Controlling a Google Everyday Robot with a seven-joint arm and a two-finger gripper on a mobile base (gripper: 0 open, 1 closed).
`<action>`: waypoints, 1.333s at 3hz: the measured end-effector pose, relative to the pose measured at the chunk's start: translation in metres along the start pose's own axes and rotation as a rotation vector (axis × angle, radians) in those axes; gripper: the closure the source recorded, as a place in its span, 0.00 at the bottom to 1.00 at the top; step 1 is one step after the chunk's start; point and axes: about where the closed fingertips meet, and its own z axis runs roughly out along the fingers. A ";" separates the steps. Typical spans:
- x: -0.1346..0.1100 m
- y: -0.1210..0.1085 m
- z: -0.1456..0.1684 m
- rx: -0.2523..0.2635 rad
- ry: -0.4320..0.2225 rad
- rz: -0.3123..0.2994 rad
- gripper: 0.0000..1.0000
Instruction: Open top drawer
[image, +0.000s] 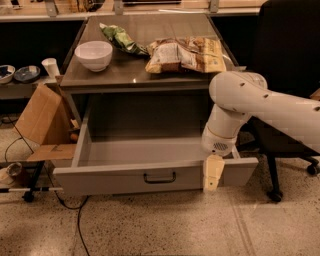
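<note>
The top drawer (115, 177) is pulled far out of the grey cabinet, its deep plain grey inside showing. Its small black loop handle (159, 177) sits at the centre of the front panel. My gripper (213, 181) hangs down from the white arm at the right end of the drawer front, to the right of the handle and apart from it. It overlaps the panel's right part.
On the cabinet top (100, 77) stand a white bowl (93, 54), a green bag (118, 38) and snack bags (187, 53). An open cardboard box (42, 122) stands at the left, cables lie on the floor, and a black office chair (280, 100) stands at the right.
</note>
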 end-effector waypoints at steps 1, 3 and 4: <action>0.013 0.017 0.013 -0.029 -0.020 0.013 0.19; 0.027 0.034 0.027 -0.064 -0.037 0.030 0.57; 0.035 0.040 0.025 -0.064 -0.037 0.050 0.38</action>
